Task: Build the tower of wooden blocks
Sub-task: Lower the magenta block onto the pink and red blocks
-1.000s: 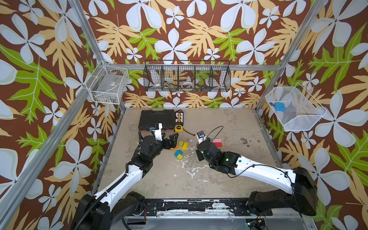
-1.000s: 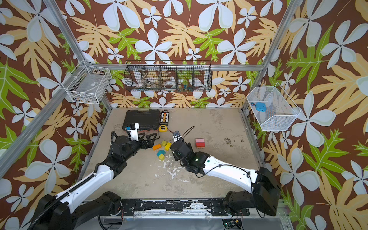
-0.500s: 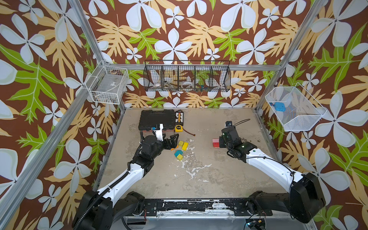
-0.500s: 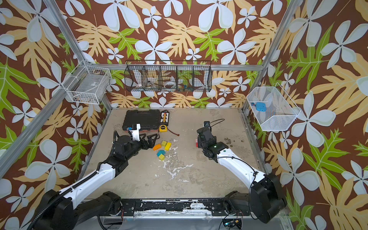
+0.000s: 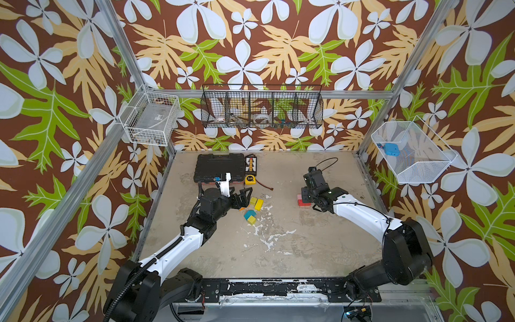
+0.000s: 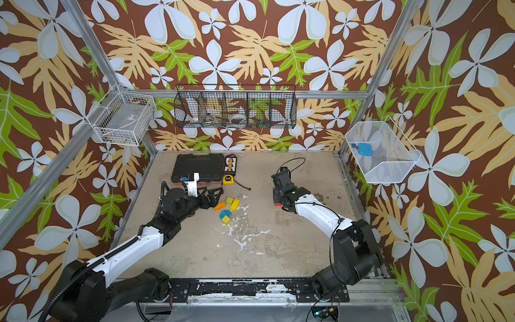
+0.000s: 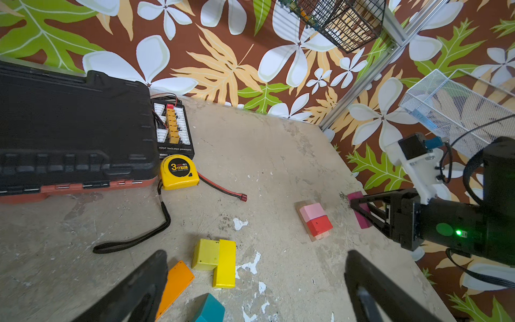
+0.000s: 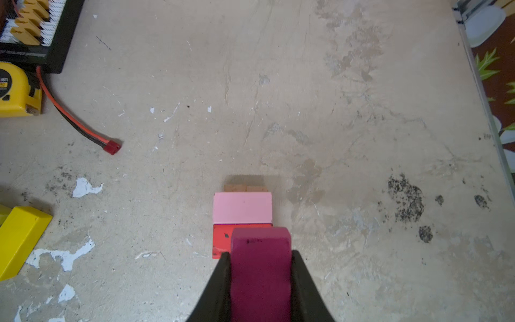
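The tower is a low stack in both top views (image 5: 303, 201): two tan planks (image 8: 245, 188) carry a pink brick (image 8: 242, 207) and a red brick (image 8: 221, 239) side by side. My right gripper (image 8: 261, 255) is shut on a magenta brick (image 8: 260, 276), which hangs close beside the red brick's end, apart from it in the left wrist view (image 7: 359, 212). My left gripper (image 7: 256, 259) stands open over the loose wood blocks: a yellow cube (image 7: 205, 255), a yellow brick (image 7: 225, 263), an orange brick (image 7: 175, 281) and a teal wedge (image 7: 209, 309). Another yellow cube (image 5: 251, 220) touches the wedge.
A black tool case (image 5: 217, 167), a connector board (image 5: 250, 164) and a yellow tape measure (image 5: 250, 179) lie at the back left. A red and black cable (image 7: 223, 189) trails toward the middle. Wire baskets (image 5: 262, 110) hang on the walls.
My right arm has swung from the loose blocks in the middle over to the right, carrying the magenta brick to the pink and red stack. The left gripper has hardly moved.
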